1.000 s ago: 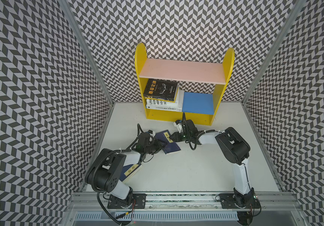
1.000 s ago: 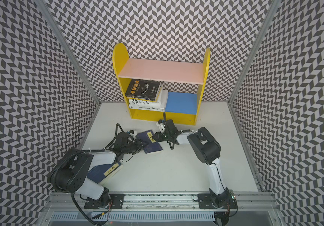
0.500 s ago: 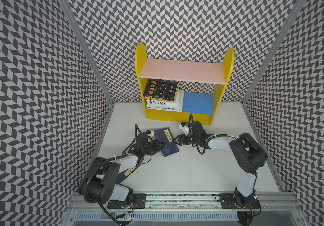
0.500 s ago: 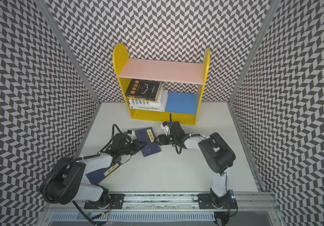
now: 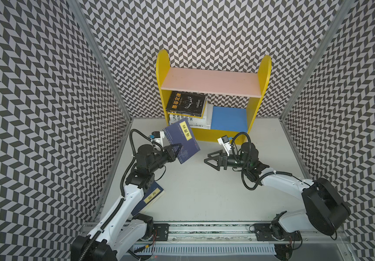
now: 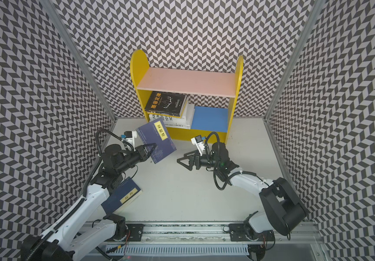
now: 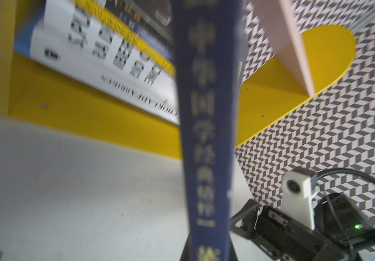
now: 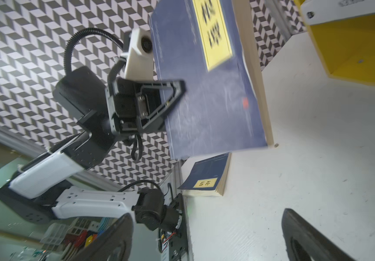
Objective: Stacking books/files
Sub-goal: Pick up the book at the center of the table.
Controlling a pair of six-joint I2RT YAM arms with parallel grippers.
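Right wrist view: a flat navy book (image 8: pixel 207 178) lies on the worktop (image 8: pixel 306 169) beside the left arm (image 8: pixel 46 171). Beyond, the left pincer (image 8: pixel 177 90) clamps a raised navy book (image 8: pixel 211 108); the right pincer (image 5: pixel 209 161) gapes wide, empty. Farthest, stacked books (image 5: pixel 186 105) occupy the yellow shelf (image 5: pixel 253 108).

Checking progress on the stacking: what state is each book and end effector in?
held navy book: lifted off the table, tilted.
left end effector: shut on the held navy book.
right end effector: open, empty.
second navy book: flat on the table.
black book: flat, topmost in the shelf.
white books: stacked under it.
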